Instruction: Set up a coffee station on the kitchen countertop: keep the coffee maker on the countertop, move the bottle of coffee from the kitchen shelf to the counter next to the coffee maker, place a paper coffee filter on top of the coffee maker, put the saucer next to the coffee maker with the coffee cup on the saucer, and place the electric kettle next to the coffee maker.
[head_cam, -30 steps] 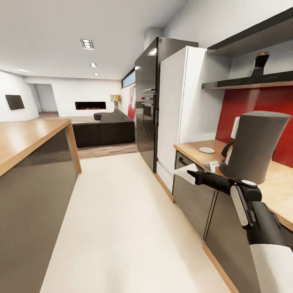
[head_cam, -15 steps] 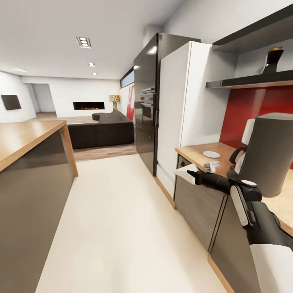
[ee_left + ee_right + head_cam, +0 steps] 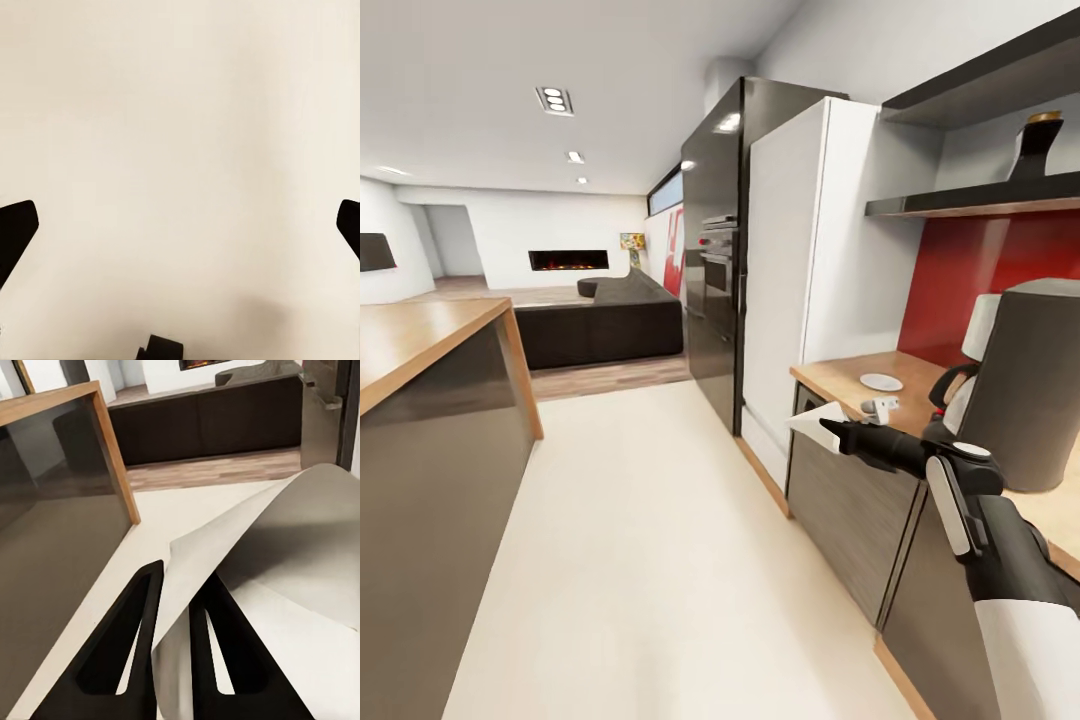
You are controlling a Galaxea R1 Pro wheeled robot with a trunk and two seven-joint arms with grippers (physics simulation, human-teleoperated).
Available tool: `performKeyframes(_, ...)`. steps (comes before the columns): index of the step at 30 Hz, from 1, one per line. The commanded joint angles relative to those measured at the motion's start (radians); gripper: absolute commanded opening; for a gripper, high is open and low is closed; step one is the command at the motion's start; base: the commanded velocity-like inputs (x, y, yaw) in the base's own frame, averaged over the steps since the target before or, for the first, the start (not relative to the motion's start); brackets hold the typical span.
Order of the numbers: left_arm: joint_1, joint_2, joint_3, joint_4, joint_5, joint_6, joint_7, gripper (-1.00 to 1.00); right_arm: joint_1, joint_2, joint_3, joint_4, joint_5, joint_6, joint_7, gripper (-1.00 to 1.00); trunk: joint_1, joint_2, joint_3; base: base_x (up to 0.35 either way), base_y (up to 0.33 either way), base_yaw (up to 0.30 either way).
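My right claw (image 3: 838,432), low and right of centre in the head view, is clamped on one white paper coffee filter (image 3: 815,419); in the right wrist view the two black fingers (image 3: 124,649) pinch the curling sheet (image 3: 277,555) between them. The tall grey coffee maker (image 3: 1028,385) stands at the right edge of the frame on the wooden countertop (image 3: 860,375), to the right of the claw and higher than it, its flat top well above the filter. So I judge the coming move as a lift and a swing rightward, and my right arm is the nearer one. My left claw (image 3: 180,225) is spread apart and empty over pale floor.

Farther along the counter I count one small white saucer (image 3: 881,382) and one small white object (image 3: 879,406) I cannot identify. A black-and-white thing peeks from behind the coffee maker, perhaps the kettle. Upper right, one dark bottle with a gold cap (image 3: 1035,146) stands on the dark wall shelf (image 3: 960,204).
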Motion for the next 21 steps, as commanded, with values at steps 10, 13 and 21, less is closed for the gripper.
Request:
performKeyframes(10,0.001,0.000,0.000,-0.001,0.010,-0.001,0.000,1.00,-0.001,0.000,0.000,0.000,-0.008,0.008,-0.003,-1.00,0.000,0.000,-0.001,0.123,0.095,-0.060)
performKeyframes(13,0.001,0.000,0.000,-0.001,0.010,-0.001,0.000,1.00,-0.001,0.000,0.000,0.000,-0.008,0.008,-0.003,-1.00,0.000,0.000,-0.001,0.008,0.006,-0.034)
performKeyframes(21,0.000,0.000,0.000,-0.001,0.010,-0.001,0.000,1.00,-0.001,0.000,-0.001,0.000,-0.009,0.007,-0.003,-1.00,0.000,0.000,-0.001,0.047,0.038,-0.005)
